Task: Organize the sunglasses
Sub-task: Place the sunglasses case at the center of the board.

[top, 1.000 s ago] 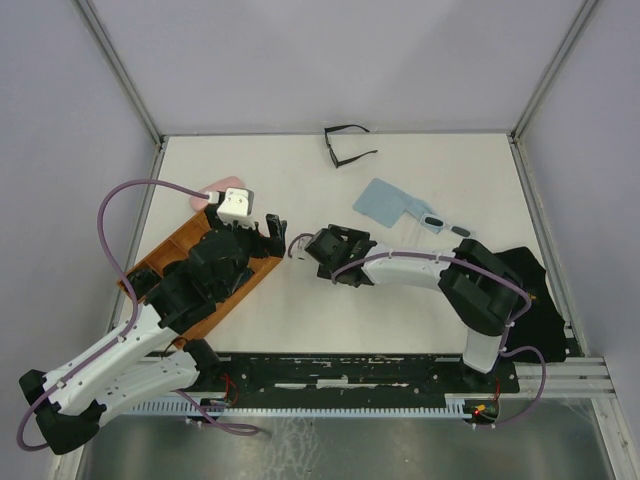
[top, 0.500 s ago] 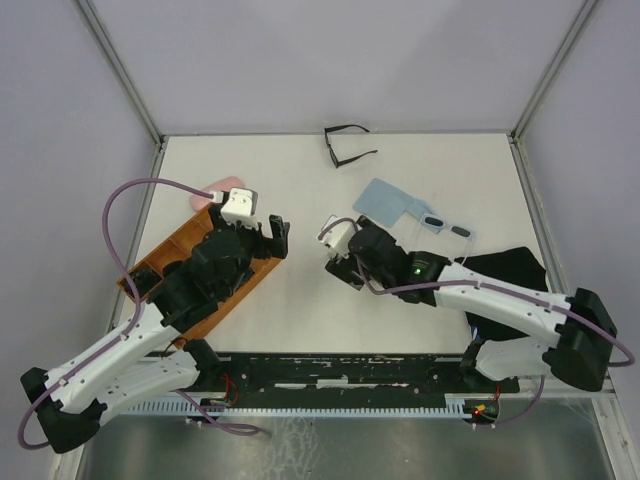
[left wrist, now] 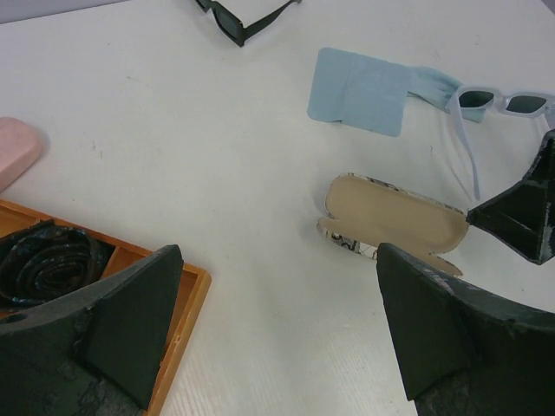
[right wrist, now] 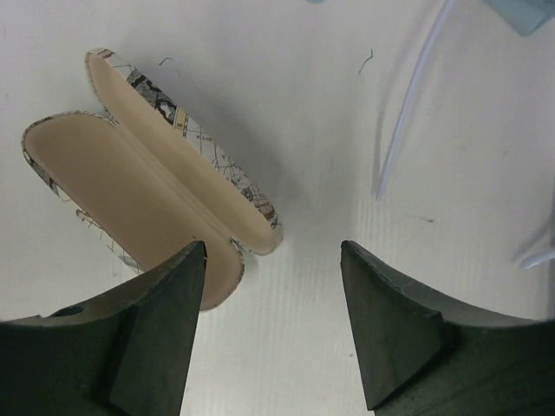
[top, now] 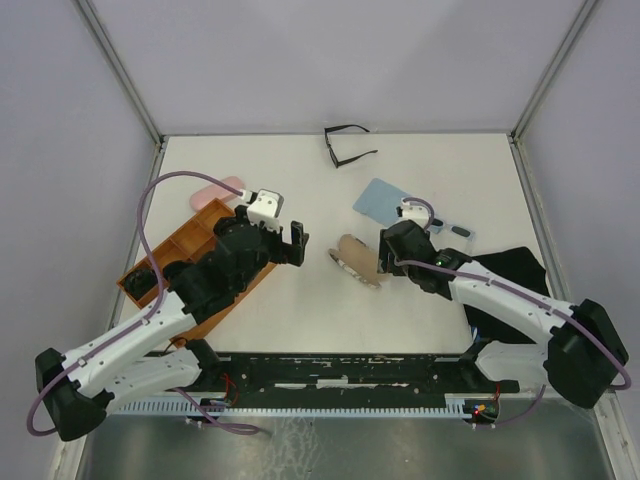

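Note:
A thin black pair of sunglasses (top: 349, 146) (left wrist: 247, 19) lies unfolded at the table's far edge. A pale-framed, dark-lensed pair of sunglasses (top: 450, 226) (left wrist: 503, 100) rests by the light-blue cloth (top: 385, 200) (left wrist: 360, 87); one of its arms (right wrist: 412, 95) shows in the right wrist view. A patterned case (top: 358, 260) (left wrist: 395, 221) (right wrist: 147, 199) lies open with a bare beige lining. My right gripper (top: 382, 262) (right wrist: 273, 286) stands open at the case's right end, holding nothing. My left gripper (top: 285, 245) (left wrist: 277, 321) is wide open over bare table, left of the case.
A wooden tray (top: 190, 262) (left wrist: 186, 295) lies at the left, with a dark rolled item (left wrist: 48, 256) in one compartment. A pink case (top: 215, 188) (left wrist: 13, 152) lies behind it. A black cloth (top: 520, 270) is under my right arm.
My right gripper has drawn back to the right, its jaws now closer together, and the patterned case now lies open where it was. My left gripper has moved right, toward the case.

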Tool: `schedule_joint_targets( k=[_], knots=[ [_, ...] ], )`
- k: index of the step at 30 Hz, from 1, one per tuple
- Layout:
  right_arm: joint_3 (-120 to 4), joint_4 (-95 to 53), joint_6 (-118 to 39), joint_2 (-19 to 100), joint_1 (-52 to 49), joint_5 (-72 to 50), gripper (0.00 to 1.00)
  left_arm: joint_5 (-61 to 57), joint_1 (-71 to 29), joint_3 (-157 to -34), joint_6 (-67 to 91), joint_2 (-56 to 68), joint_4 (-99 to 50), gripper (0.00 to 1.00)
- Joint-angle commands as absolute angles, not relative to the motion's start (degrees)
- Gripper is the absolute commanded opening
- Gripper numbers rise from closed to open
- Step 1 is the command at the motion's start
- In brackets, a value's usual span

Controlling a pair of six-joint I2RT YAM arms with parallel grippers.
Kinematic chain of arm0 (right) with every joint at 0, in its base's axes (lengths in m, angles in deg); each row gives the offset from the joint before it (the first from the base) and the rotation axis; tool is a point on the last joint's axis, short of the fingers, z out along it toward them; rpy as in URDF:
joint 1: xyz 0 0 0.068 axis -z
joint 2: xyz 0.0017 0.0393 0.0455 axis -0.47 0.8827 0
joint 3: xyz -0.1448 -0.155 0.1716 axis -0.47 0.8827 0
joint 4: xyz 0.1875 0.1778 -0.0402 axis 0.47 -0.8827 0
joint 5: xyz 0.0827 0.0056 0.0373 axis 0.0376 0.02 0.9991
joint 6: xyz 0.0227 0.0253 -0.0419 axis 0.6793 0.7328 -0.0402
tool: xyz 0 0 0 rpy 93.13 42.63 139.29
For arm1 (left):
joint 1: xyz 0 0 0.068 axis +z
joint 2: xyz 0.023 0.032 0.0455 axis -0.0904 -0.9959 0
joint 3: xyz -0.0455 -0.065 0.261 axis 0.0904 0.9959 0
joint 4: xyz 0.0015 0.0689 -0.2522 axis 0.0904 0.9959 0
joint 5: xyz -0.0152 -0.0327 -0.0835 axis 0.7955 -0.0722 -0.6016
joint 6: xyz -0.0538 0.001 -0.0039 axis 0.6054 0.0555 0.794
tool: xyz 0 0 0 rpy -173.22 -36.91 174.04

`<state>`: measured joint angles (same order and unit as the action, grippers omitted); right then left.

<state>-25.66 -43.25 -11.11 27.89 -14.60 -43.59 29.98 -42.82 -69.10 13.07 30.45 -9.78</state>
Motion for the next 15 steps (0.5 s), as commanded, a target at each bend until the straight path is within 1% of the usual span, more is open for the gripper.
schedule_joint_targets(
  k=[1,5,7,13,15],
  knots=[
    [-26.2,-39.7,-3.2,31.7,-12.6,-38.2,0.70,27.2,-42.8,-69.4,15.1,28.8,-13.7,1.00],
    [-27.1,-39.1,-3.3,35.6,-11.8,-36.4,0.65,26.6,-42.8,-69.3,15.2,28.1,-13.7,1.00],
    [-27.3,-39.7,-3.6,37.0,-11.6,-37.5,0.62,26.4,-42.8,-69.1,15.4,28.1,-13.9,1.00],
    [-27.3,-40.1,-4.0,38.8,-11.1,-39.4,0.60,26.0,-42.8,-69.2,15.2,27.4,-14.0,1.00],
    [-27.6,-39.6,-4.1,39.8,-10.5,-38.5,0.55,25.9,-42.8,-69.5,15.0,27.1,-13.9,1.00]
  ],
)
